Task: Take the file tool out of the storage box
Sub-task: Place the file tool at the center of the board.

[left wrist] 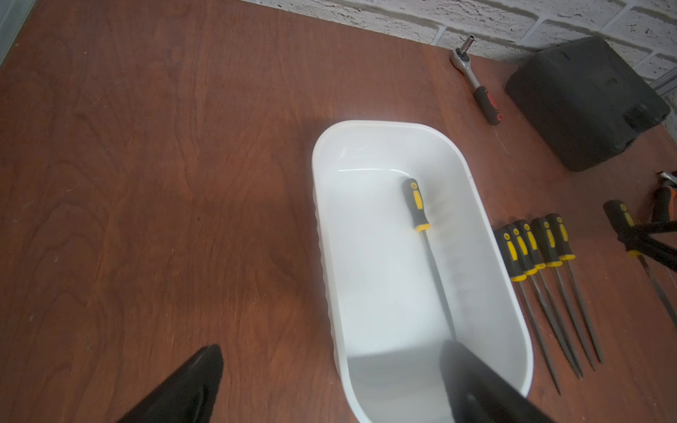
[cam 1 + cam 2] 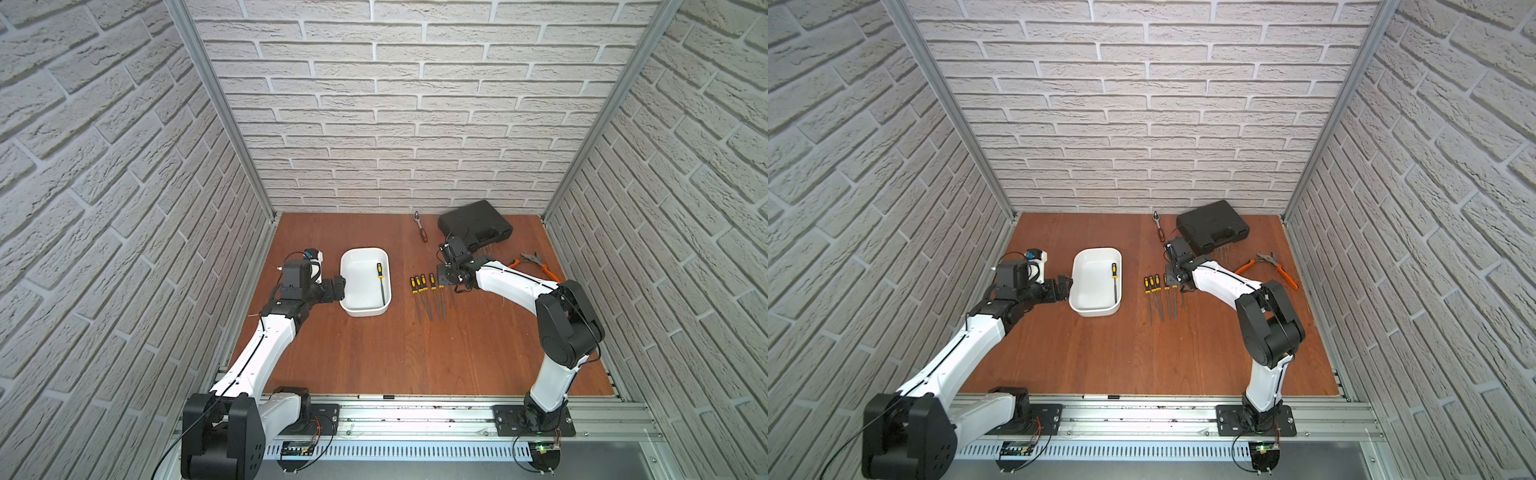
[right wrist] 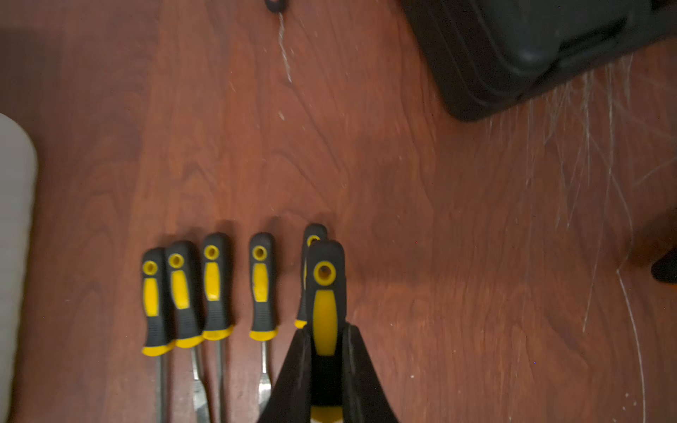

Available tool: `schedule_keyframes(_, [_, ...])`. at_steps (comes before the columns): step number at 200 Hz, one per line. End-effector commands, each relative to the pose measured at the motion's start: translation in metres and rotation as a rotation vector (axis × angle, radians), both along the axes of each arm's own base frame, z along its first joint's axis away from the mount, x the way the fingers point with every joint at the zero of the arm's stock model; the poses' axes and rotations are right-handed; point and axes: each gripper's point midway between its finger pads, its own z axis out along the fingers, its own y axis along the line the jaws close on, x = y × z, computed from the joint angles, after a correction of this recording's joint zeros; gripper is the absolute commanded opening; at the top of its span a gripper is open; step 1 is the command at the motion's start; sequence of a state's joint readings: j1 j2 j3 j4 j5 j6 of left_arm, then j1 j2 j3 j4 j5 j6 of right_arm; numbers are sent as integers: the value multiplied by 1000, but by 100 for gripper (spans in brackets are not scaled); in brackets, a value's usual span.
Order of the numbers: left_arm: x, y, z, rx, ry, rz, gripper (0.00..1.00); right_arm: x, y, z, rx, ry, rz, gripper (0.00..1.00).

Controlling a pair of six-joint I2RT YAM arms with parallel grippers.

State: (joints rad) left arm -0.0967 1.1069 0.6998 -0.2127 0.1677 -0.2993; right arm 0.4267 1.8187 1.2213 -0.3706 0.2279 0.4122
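Note:
The white storage box [image 2: 365, 251] sits left of the table's middle. One file tool [image 2: 380, 282] with a black and yellow handle lies inside it along the right wall; its handle [image 1: 415, 205] shows in the left wrist view. My left gripper [image 1: 333, 346] is open and straddles the box's left wall. One finger [image 1: 476, 384] is over the inside and hides the file's tip. My right gripper [image 3: 325, 329] is shut on the handle of another file [image 3: 325, 289]. It holds this file just above the right end of a row of files [image 2: 424, 286] on the table.
Several files [image 3: 212, 289] lie side by side right of the box. A black case [image 2: 476, 224] stands at the back right, with a ratchet [image 2: 420, 227] to its left. Orange-handled pliers [image 2: 536, 264] lie near the right wall.

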Motion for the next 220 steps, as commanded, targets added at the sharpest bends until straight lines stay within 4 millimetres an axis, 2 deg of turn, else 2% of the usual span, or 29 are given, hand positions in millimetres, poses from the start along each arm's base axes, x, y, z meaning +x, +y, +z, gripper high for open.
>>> schedule_keyframes(1, [8,-6,13,-7,-52,-25,98,11,-4,7,38,-68,-36,2])
schedule_keyframes(39, [8,-5,12,-4,-45,-23,98,11,-7,-13,15,-35,-45,2])
schedule_keyframes(119, [8,-5,12,-3,-45,-20,98,18,-4,-27,3,-12,-44,3])
schedule_keyframes(180, [9,-5,13,-3,-50,-19,98,18,-4,-23,6,-11,-44,16])
schedule_keyframes(220, [9,-5,12,-6,-51,-19,98,17,-5,-20,2,-12,-44,34])
